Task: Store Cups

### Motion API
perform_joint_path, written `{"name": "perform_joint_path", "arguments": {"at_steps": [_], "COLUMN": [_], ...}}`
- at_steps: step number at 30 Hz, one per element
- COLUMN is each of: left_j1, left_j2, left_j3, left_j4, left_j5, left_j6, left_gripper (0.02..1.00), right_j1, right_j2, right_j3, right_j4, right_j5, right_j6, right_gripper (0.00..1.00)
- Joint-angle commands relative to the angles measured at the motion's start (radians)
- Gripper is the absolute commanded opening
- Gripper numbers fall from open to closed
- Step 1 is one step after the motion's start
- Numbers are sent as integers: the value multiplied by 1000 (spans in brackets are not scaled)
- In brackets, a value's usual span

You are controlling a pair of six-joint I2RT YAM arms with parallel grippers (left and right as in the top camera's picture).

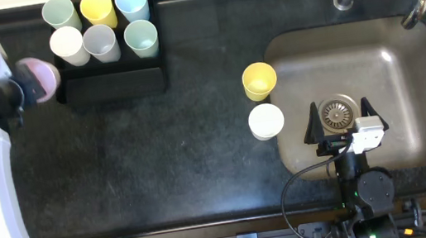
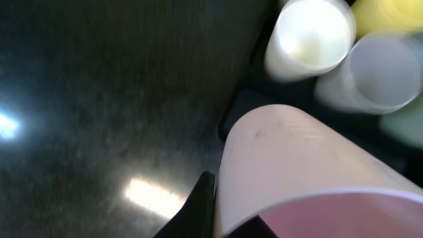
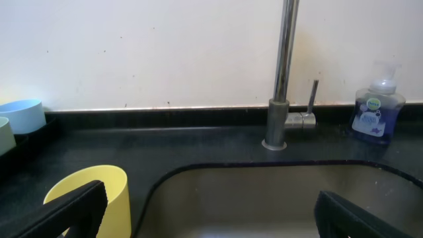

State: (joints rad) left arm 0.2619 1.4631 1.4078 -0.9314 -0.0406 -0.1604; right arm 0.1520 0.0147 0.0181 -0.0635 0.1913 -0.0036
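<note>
one pink cup (image 2: 297, 172) clamped in the left gripper (image 1: 24, 85), fingers closed on its wall, held tilted rather than upright. just ahead of that gripper: the rack (image 1: 112, 87), its near row vacant, with the stored cups (image 1: 100, 43) in the two rows beyond. right gripper (image 1: 339, 122) spread wide, holding nothing, hanging over the sink (image 1: 404, 50). to its side, on the counter (image 1: 202, 162) against the basin rim: a yellow cup (image 1: 258, 80) and a white cup (image 1: 266, 121), close together, not yet stored.

likely faults from here:
- release while tilted: probable tip-over in the vacant row, or a knock against the nearest stored cups.
- approach too low: possible catch of the cup base on the rack edge.
- hard squeeze on a thin wall: risk of flexing and slipping.
- right-side pickup of the yellow cup: little room beside the white cup, so a wide approach could push either one into the basin.

view notes:
- top view: gives the rack layout, the vacant row and both loose cups together.
- left wrist view: adds one dark finger (image 2: 201, 205) against the cup wall and how near the stored cups stand.
- right wrist view: adds the tap (image 3: 284, 79) and a soap bottle (image 3: 377, 109) beyond the open fingers, with the yellow cup beside one of them.
</note>
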Motion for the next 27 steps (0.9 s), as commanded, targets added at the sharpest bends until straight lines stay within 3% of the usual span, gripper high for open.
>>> {"name": "perform_joint_path", "arguments": {"at_steps": [1, 27], "left_j1": [21, 11], "left_j2": [18, 273], "left_j3": [-98, -106], "left_j4": [82, 265], "left_j5": [92, 84], "left_j6": [113, 153], "left_gripper": [34, 53], "right_j1": [-1, -1], "right_j2": [-11, -11], "right_j3": [-13, -13], "right_j4": [7, 7], "right_j5": [9, 9], "right_j6": [4, 4], "right_gripper": [996, 996]}}
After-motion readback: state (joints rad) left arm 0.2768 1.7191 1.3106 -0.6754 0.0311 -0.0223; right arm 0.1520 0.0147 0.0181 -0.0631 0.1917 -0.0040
